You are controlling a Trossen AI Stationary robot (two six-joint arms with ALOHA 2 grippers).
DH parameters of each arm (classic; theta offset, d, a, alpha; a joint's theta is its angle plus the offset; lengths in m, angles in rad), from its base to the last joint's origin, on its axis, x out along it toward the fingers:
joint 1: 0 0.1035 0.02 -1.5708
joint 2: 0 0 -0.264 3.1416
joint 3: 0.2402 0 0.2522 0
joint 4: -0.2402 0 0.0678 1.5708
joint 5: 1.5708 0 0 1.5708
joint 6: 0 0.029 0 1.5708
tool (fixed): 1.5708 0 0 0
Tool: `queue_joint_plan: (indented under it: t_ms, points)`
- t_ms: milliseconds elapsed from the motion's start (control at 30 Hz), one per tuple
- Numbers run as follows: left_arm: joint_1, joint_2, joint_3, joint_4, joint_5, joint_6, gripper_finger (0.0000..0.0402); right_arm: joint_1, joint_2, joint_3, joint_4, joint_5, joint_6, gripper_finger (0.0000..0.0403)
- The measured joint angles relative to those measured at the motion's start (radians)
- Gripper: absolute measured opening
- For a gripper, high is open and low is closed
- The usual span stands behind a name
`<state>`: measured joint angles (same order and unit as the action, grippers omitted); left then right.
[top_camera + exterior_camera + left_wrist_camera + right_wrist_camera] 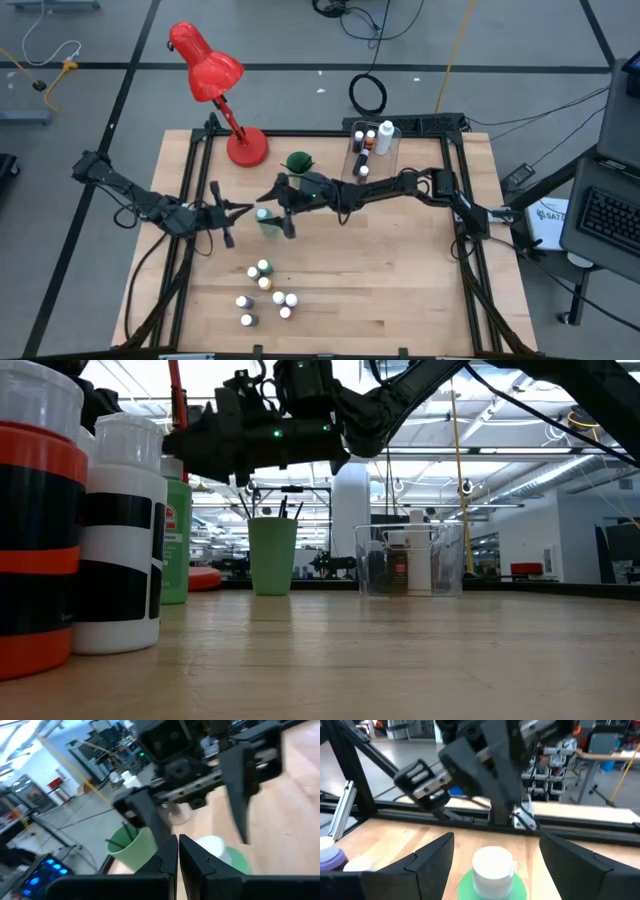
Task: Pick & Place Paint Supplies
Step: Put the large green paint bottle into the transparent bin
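Wooden table (pixel 400 290), green bottle (pixel 492 875) upright, cap up, between wide right fingers (pixel 570 862); left fingers (pixel 177 857) closed, empty.

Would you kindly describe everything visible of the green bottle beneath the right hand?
The green bottle is a tall, plastic-looking bottle with a white screw cap, standing upright on the wooden table. The right hand, wide open, straddles its cap without touching it. The shut left hand points at it from close by.
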<state>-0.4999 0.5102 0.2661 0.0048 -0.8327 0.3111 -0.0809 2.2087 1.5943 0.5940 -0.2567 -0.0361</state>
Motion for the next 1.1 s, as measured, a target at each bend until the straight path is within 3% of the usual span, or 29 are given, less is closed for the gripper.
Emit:
queue_joint_plan:
  t_ms: [333,700,1100]
  points:
    - [0.000,0.000,0.000,0.004,-0.025,0.000,0.0019,-0.003,0.001,0.000,-0.076,-0.006,-0.014,0.0264]
    - [0.000,0.000,0.001,0.007,-0.022,-0.005,0.0019,-0.004,0.001,0.000,-0.041,-0.011,-0.032,0.0227]
    - [0.000,0.000,0.001,0.008,0.040,0.008,0.0019,-0.010,0.001,-0.001,-0.073,-0.086,-0.003,0.0167]
